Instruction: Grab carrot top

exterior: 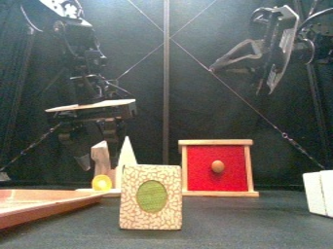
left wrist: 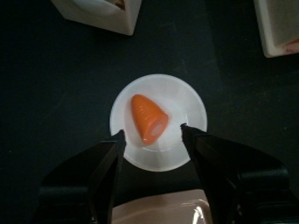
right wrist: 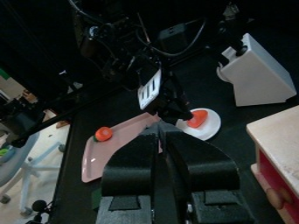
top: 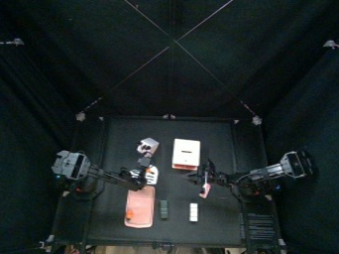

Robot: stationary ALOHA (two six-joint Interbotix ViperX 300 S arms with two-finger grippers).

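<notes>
The carrot top, an orange cone-shaped piece, lies on a small white dish. My left gripper hovers right over it with its jaws open, one on each side of the dish and neither touching the carrot. The right wrist view shows the same carrot top on its dish, under the left arm's gripper. My right gripper is shut and empty, held back from the dish. In the top view, the left gripper and right gripper face each other at the table's middle.
A pink tray with an orange ball lies beside the dish. A card with a green oval stands near the front, a red box in a wooden frame and a white wedge farther back. White blocks sit nearer the front than the red box.
</notes>
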